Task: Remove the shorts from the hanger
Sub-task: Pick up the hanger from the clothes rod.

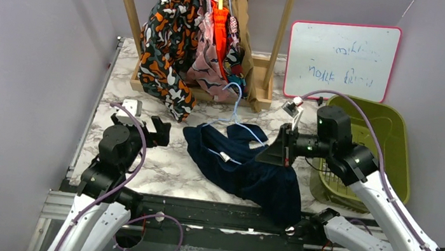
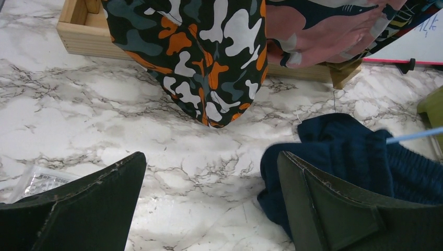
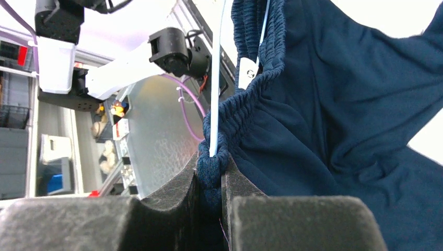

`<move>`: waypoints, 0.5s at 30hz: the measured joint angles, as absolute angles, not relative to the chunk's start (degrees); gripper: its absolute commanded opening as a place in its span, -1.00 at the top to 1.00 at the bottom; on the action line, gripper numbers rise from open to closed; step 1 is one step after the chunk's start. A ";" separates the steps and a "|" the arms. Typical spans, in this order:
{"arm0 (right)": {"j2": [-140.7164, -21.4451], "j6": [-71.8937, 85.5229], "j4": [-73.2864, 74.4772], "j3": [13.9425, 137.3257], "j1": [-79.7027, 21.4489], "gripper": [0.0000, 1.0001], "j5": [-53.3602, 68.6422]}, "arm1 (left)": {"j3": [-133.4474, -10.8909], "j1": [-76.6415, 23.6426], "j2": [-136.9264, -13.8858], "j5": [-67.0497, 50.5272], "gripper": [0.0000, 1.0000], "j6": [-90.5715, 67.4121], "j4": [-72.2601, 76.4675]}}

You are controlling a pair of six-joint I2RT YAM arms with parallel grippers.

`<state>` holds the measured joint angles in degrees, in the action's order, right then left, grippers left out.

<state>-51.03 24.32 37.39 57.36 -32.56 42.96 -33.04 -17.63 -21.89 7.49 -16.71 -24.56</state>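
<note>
Tightly inside right claw (image 3: 210, 180): navy shorts (image 3: 324, 130).

Whiteboard (image 1: 342, 62) scrawl too faint to read; rack (image 1: 280, 36) top w/ hanging shorts (image 1: 170, 36) cut off.

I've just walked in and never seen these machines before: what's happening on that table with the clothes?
Two robot arms are taking shorts off hangers. The right gripper is pinched shut on the waistband of the navy shorts, which are held up above the marble table with their pale hanger not yet out. The left gripper hangs open beside them, holding nothing. More patterned shorts hang on the wooden rack behind.
</note>
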 measured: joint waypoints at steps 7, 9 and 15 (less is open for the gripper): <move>-55.94 21.85 31.00 60.53 -36.05 0.98 42.89 | -33.04 -14.66 -20.29 6.52 -0.98 -16.67 -24.32; -55.81 21.54 30.24 58.92 -37.21 0.98 41.34 | -33.04 -12.58 -20.23 5.30 -0.98 -16.62 -23.73; -54.48 21.32 30.28 53.63 -37.60 0.98 39.27 | -33.04 -9.41 -22.11 1.30 -0.98 -16.38 -22.98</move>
